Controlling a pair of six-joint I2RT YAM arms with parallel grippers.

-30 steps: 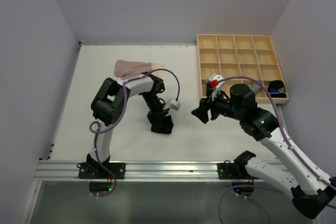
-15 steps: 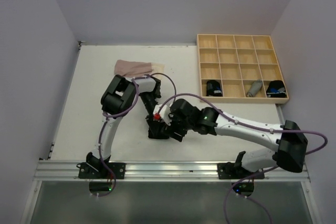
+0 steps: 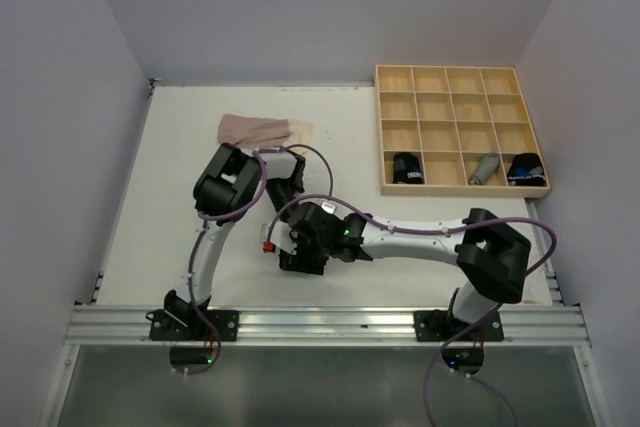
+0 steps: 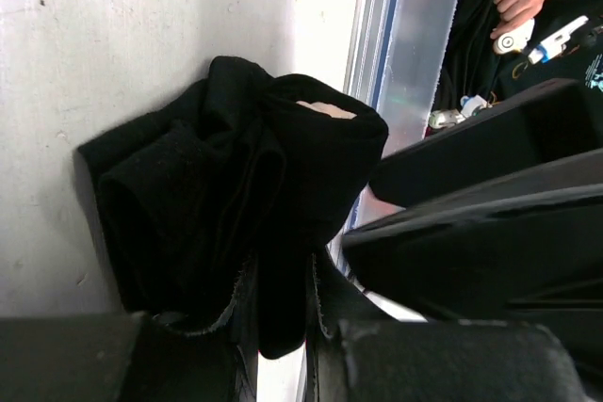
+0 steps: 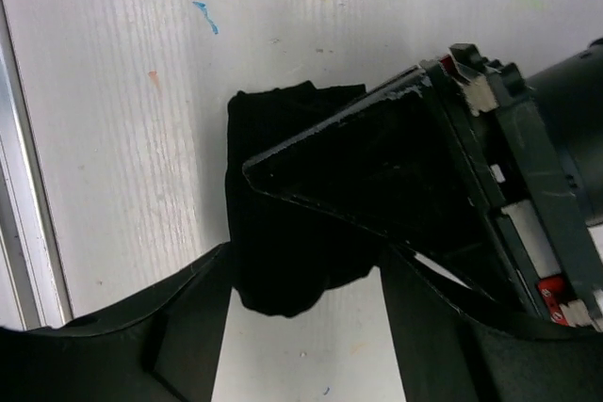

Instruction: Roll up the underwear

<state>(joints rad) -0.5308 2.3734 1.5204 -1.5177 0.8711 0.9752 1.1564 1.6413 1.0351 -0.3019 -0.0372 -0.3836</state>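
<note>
Left claw [image 4: 278, 331] pinches tight on the bunched black underwear [image 4: 217, 185], a sliver of beige lining showing, on the counter [image 3: 170, 197] near its front rail [image 3: 320, 319]. Right claw [image 5: 303, 280], fingers spread wide, straddles the same bundle. The left arm [image 3: 225, 187] folds steeply down over it, and the right arm [image 3: 420, 239] lies stretched low across from the right. A beige-pink garment [image 3: 262, 129] lies flat well behind.

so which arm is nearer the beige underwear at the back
Left. The left arm bends close beside the beige underwear; the right arm lies toward the near edge, right claw over the black underwear.
</note>
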